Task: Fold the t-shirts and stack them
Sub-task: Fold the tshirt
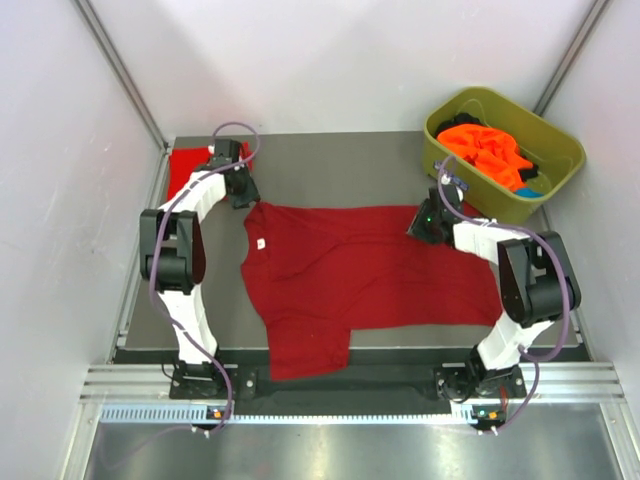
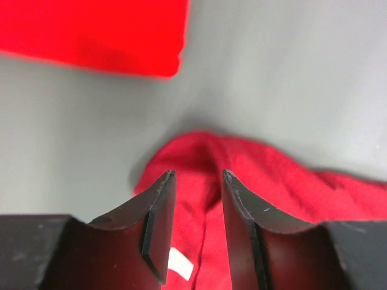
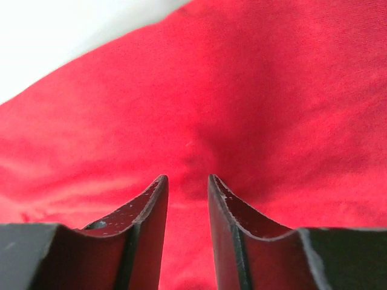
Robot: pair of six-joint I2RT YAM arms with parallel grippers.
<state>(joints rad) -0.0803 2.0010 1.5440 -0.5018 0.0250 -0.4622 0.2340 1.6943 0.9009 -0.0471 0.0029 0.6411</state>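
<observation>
A dark crimson t-shirt (image 1: 360, 280) lies spread on the grey table, its white neck label (image 1: 262, 241) near its left side and one sleeve hanging over the front edge. My left gripper (image 1: 243, 195) is over the shirt's back left corner. In the left wrist view the left gripper (image 2: 198, 172) is open, and bunched crimson cloth (image 2: 272, 175) and the label (image 2: 181, 264) show in the gap. My right gripper (image 1: 422, 222) is at the shirt's back right edge. In its wrist view the right gripper (image 3: 187, 177) is open over slightly puckered cloth (image 3: 272, 90).
A brighter red folded t-shirt (image 1: 185, 170) lies at the back left corner, also in the left wrist view (image 2: 91, 30). The olive-green tub (image 1: 500, 205) at the back right holds orange t-shirts (image 1: 490, 150) and darker items. White walls enclose the table (image 1: 330, 160).
</observation>
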